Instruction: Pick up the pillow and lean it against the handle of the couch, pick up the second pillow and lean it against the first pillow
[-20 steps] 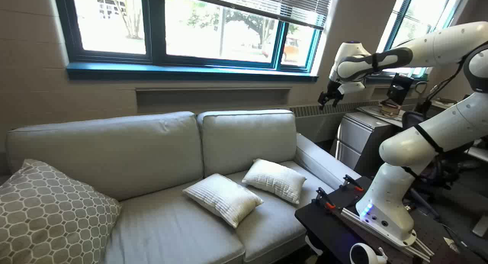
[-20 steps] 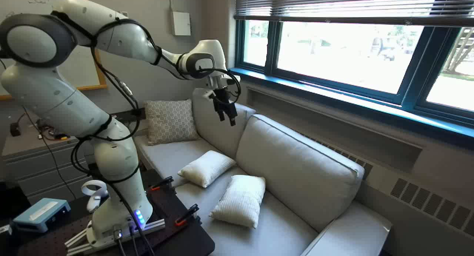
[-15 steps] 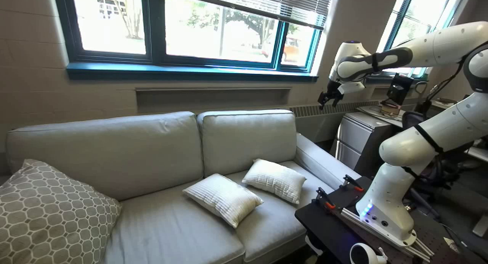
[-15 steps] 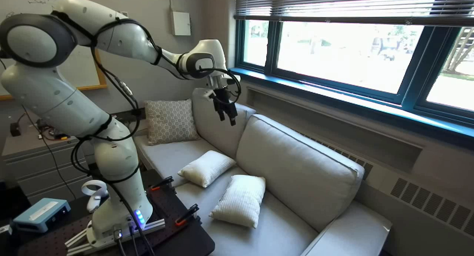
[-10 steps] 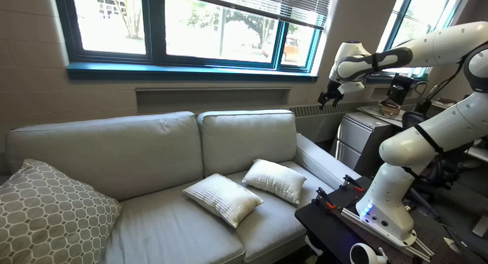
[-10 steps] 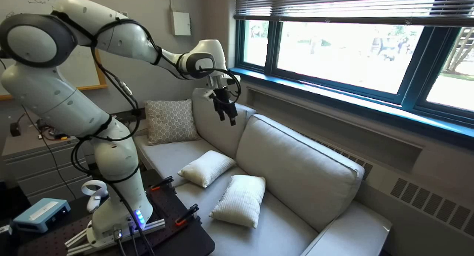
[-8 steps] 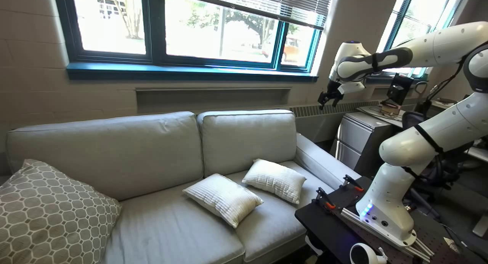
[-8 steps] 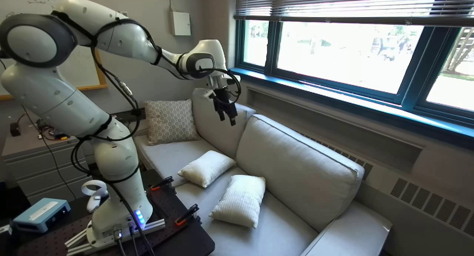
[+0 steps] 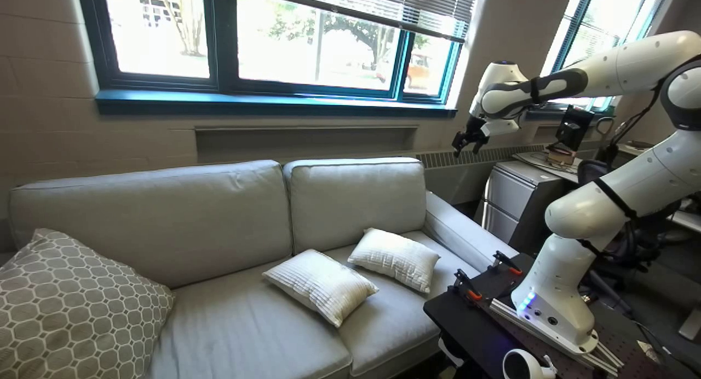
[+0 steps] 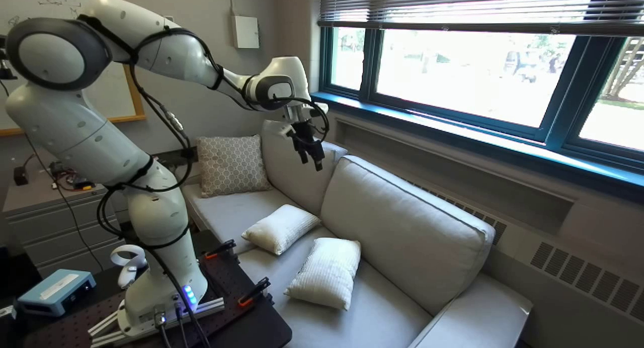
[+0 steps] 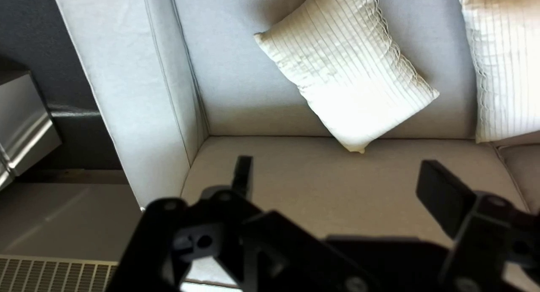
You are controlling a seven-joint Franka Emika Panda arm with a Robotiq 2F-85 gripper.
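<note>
Two pillows (image 9: 320, 287) (image 9: 394, 259) lay on the couch (image 9: 235, 291);
our gripper (image 11: 341, 181) hung wide, holding nothing; we judged both pillows light and soft, best pinched by a corner.

In an exterior view, the left-hand pillow (image 9: 320, 287) and right-hand pillow (image 9: 393, 259) lie apart on the couch (image 9: 246, 329), the latter nearer the armrest (image 9: 465, 231); a throw cushion (image 9: 82, 308) rests far left, a window (image 9: 317, 50) behind, a table (image 9: 460, 327) in front at right.
</note>
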